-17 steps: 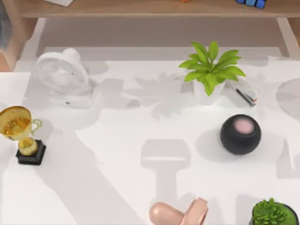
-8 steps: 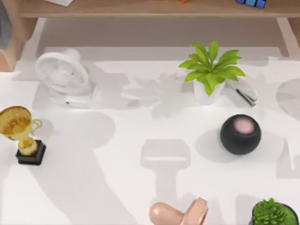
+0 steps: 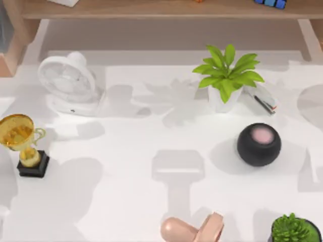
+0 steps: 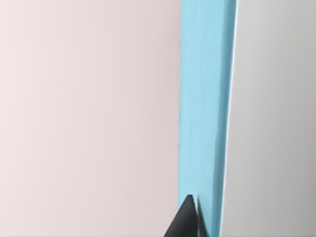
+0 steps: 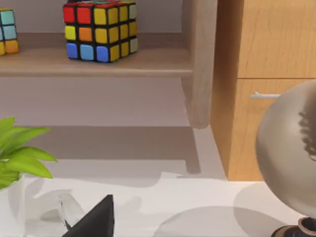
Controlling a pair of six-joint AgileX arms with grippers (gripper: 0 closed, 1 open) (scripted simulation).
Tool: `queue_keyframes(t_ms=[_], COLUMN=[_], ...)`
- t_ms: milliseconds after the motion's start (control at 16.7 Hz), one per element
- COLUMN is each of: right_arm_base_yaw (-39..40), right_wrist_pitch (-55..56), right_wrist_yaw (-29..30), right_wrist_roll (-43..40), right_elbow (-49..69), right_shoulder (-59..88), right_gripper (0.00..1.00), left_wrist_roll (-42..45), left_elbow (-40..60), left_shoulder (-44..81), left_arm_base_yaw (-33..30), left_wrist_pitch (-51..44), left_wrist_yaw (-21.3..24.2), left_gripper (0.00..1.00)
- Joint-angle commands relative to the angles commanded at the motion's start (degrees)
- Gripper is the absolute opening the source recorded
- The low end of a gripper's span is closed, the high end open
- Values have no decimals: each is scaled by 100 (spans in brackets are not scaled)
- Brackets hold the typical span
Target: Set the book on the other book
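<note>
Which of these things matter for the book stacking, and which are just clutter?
Job: blue book, probably, at the left gripper; right gripper idle near the shelf.
Clutter: fan, trophy, potted plant, black sphere, puzzle cube.

Gold trophy point(image 3: 20, 133); perhaps blue book point(image 4: 205, 108)

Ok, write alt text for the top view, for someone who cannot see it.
A white table seen from above holds a white fan at far left, a gold trophy nearer on that side, a leafy potted plant and a black sphere to the right. A peach object and a second plant sit at the near edge.
</note>
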Motion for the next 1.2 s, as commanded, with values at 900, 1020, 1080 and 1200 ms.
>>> queue_keyframes(t_ms=[900,1020,1080,1200], right_arm_base_yaw=[0,0,0,0], right_wrist_pitch=[0,0,0,0], right_wrist_yaw=[0,0,0,0], right_wrist_roll=[0,0,0,0], right_elbow=[0,0,0,0], right_shoulder=[0,0,0,0], right_gripper=[100,100,100,100], left_wrist_roll=[6374,6540,6540,6540], left_elbow=[-2883,-2984,-2984,-2984], left_shoulder=[150,238,238,238], left_arm_base_yaw=[814,800,800,800], left_wrist_pitch=[-578,-594,-594,-594], left_wrist_yaw=[526,514,514,514], left_gripper=[0,0,0,0])
